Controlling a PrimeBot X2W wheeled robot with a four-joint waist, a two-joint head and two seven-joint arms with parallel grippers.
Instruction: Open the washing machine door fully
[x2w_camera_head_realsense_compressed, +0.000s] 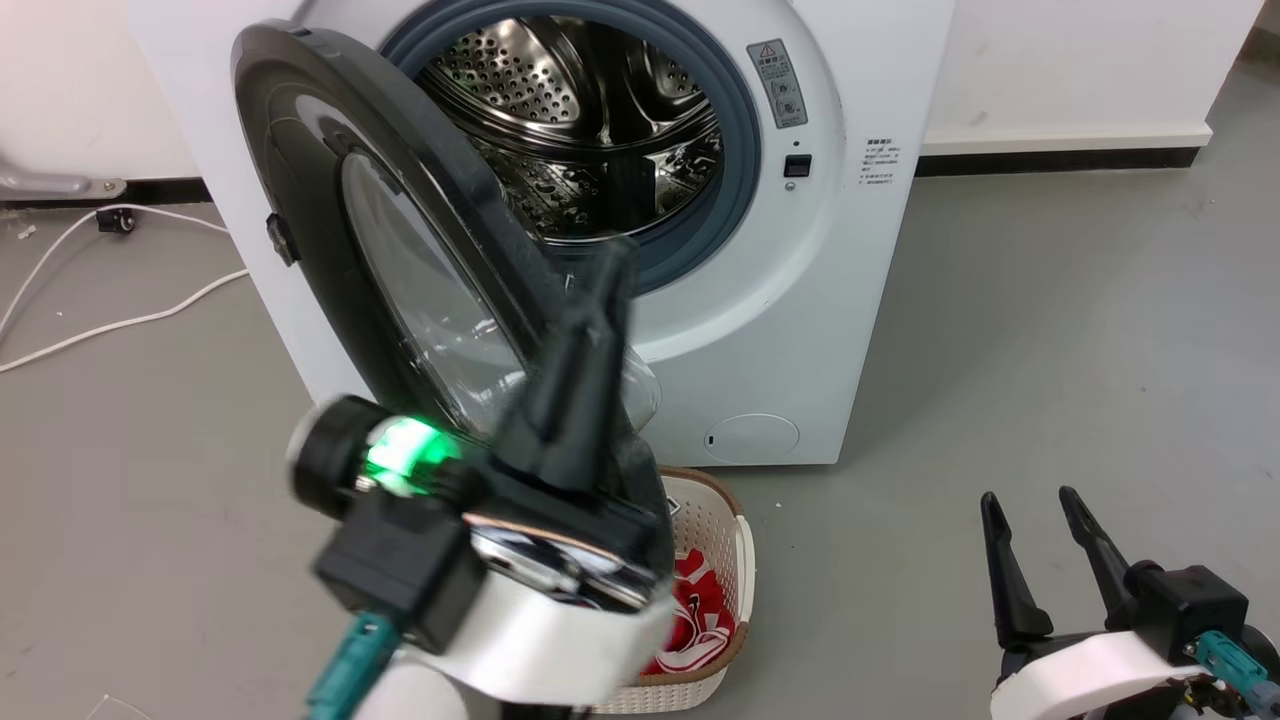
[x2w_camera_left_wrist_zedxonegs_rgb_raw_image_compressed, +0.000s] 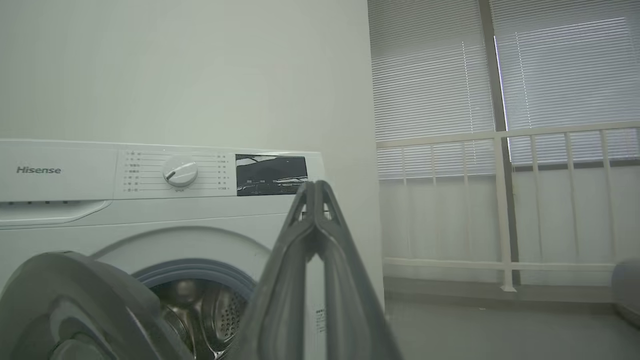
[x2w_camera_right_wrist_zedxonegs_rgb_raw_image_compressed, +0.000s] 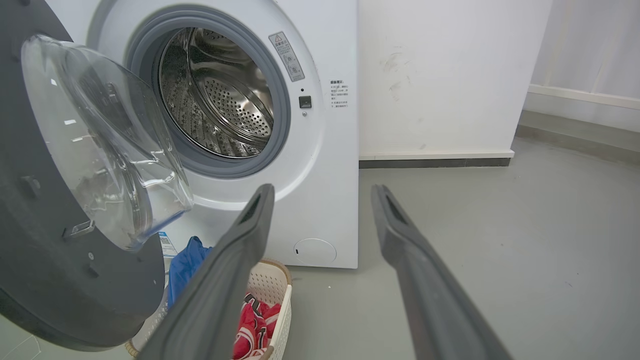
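Half open, the washing machine door (x2w_camera_head_realsense_compressed: 300, 200) stands just left of my closed, empty left fingers (x2w_camera_head_realsense_compressed: 617, 268), so I should press their flank against its inner rim and sweep outward, my right fingers (x2w_camera_head_realsense_compressed: 1028, 500) spread, well apart.

Door (x2w_camera_head_realsense_compressed: 300, 150) is showing glossy black plastic around smooth clear glass, drum (x2w_camera_head_realsense_compressed: 560, 100) is gleaming as perforated polished steel, gasket (x2w_camera_head_realsense_compressed: 745, 170) is looking matt grey rubber, basket (x2w_camera_head_realsense_compressed: 715, 520) is reading as woven-look cream plastic.
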